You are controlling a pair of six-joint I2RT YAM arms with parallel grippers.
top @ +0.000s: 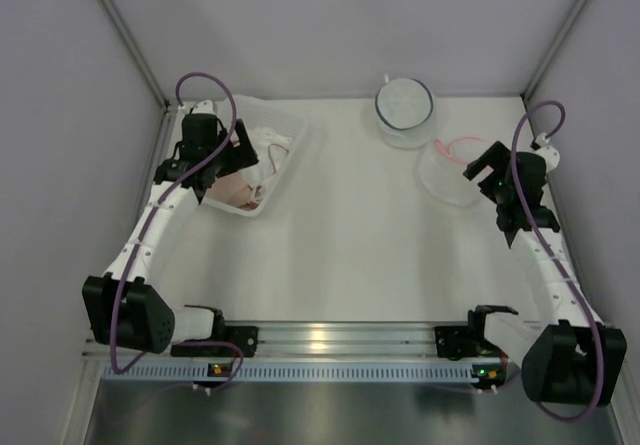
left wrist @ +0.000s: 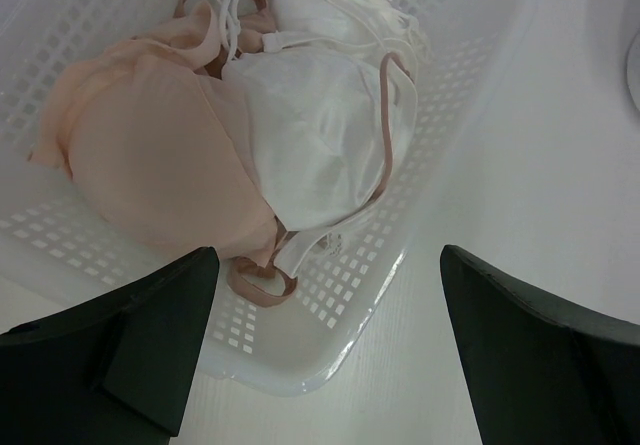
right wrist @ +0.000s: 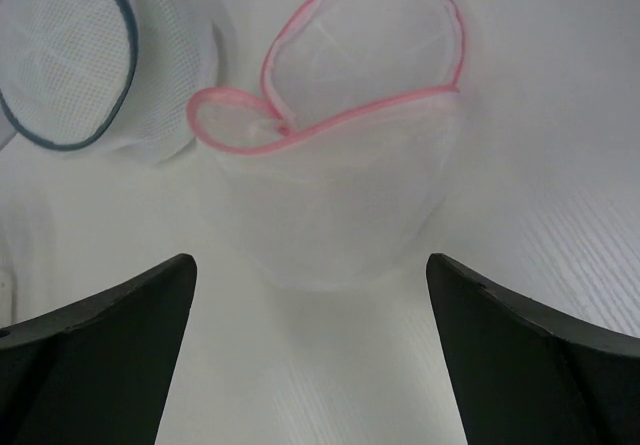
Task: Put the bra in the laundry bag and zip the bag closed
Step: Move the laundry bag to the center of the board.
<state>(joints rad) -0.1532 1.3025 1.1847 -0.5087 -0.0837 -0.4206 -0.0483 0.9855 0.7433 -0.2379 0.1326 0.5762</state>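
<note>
A peach bra (left wrist: 160, 155) and a white bra (left wrist: 320, 135) lie together in a white perforated basket (left wrist: 450, 155), at the back left in the top view (top: 283, 170). My left gripper (left wrist: 325, 350) hangs open and empty above the basket's near corner. A white mesh laundry bag with a pink zip rim (right wrist: 350, 155) lies open on the table at the right (top: 447, 173). My right gripper (right wrist: 310, 355) is open and empty just short of that bag.
A second round mesh bag with a dark blue rim (right wrist: 90, 65) stands at the back middle (top: 404, 108). Grey walls close in the table on three sides. The arm bases and a rail run along the near edge.
</note>
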